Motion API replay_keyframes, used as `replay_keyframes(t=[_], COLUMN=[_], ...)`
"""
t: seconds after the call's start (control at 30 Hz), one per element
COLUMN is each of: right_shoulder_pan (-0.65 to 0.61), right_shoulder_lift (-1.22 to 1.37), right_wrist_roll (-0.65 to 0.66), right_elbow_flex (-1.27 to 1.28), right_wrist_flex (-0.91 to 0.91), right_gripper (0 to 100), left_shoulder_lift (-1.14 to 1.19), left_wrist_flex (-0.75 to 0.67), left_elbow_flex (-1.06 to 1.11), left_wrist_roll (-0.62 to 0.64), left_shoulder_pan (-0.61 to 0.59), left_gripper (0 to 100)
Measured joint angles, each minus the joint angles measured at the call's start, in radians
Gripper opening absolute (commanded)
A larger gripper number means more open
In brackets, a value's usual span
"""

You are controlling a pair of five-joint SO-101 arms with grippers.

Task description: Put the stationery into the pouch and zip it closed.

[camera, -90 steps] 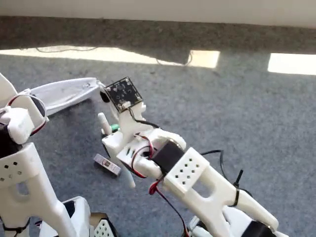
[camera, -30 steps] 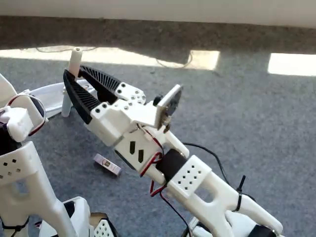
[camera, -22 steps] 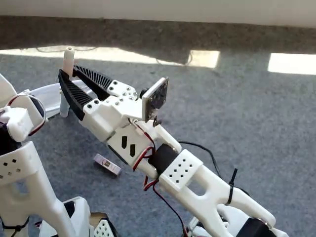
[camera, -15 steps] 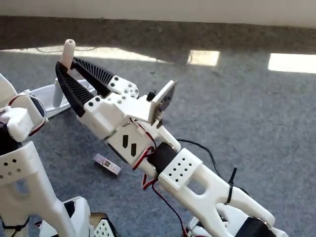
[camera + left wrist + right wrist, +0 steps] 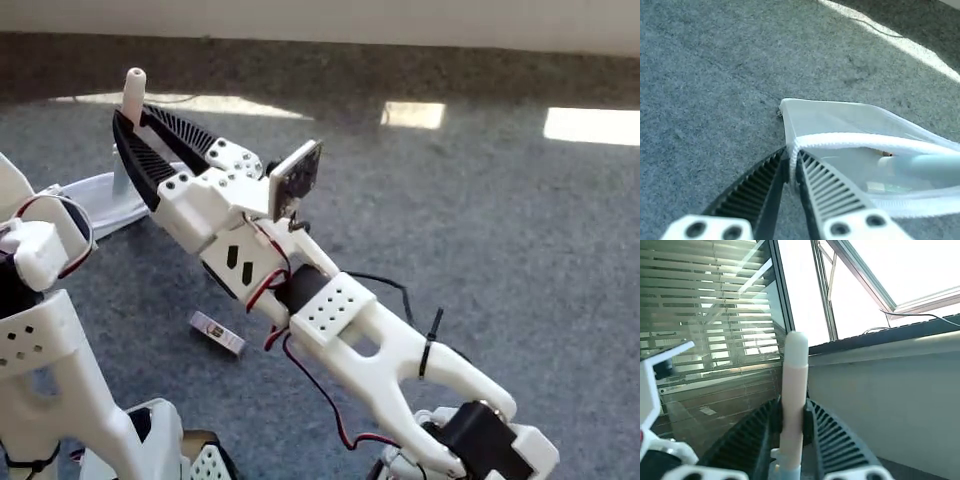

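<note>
Slippage of the pen is the main hazard. It is clamped between the jaws of the right gripper partway down its barrel, so a good length stands free above the grip and more hangs below. Were the grip loosened while the pen stands this high above the pouch, it could tip, strike the rim and roll out onto the grey surface beside the pouch.

A second hazard lies with the left gripper, whose jaws are closed on a thin fold of the pouch's rim at one end of the opening. If that fold were pulled free, or the pen pressed down against the mesh, the mouth could collapse or the pouch be dragged along. A sideways sweep of the right arm could also catch the rim.

The pen's long axis is judged close to vertical, leaning slightly. The white cap points up and away from the pouch, and the light-blue lower end points down into it. In the left wrist view, that end is seen between the two zip edges, apparently just inside the mouth.

A small rectangular piece lies on the surface well apart from the pouch, so the filling is judged unfinished and the zip is open.
</note>
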Motion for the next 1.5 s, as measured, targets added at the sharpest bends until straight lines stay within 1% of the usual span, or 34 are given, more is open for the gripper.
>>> replay_keyframes(t=[0.3,0.47,0.67,0.8,1.23,1.3,1.5], right_shoulder_pan=[-0.051,-0.052,-0.101,-0.121,-0.121,-0.121,-0.121], right_shoulder_lift=[0.014,0.026,0.026,0.026,0.012,-0.025,-0.180], right_wrist_roll=[0.000,0.084,0.166,0.176,0.180,0.180,0.180], right_elbow_flex=[0.000,0.000,0.031,0.049,0.049,0.049,0.049], right_wrist_flex=[-0.006,-0.006,-0.006,-0.006,-0.005,0.034,0.293], right_gripper=[0.7,1.2,13.2,13.5,13.5,13.5,13.5], left_shoulder_lift=[0.000,0.000,0.000,0.000,0.000,0.000,0.000], left_wrist_flex=[0.000,0.000,0.000,0.000,0.000,0.000,0.000], left_elbow_flex=[0.000,0.000,0.000,0.000,0.000,0.000,0.000], left_wrist_roll=[0.000,0.000,0.000,0.000,0.000,0.000,0.000], left_shoulder_pan=[0.000,0.000,0.000,0.000,0.000,-0.008,-0.015], left_gripper=[1,1,1,1,1,1,1])
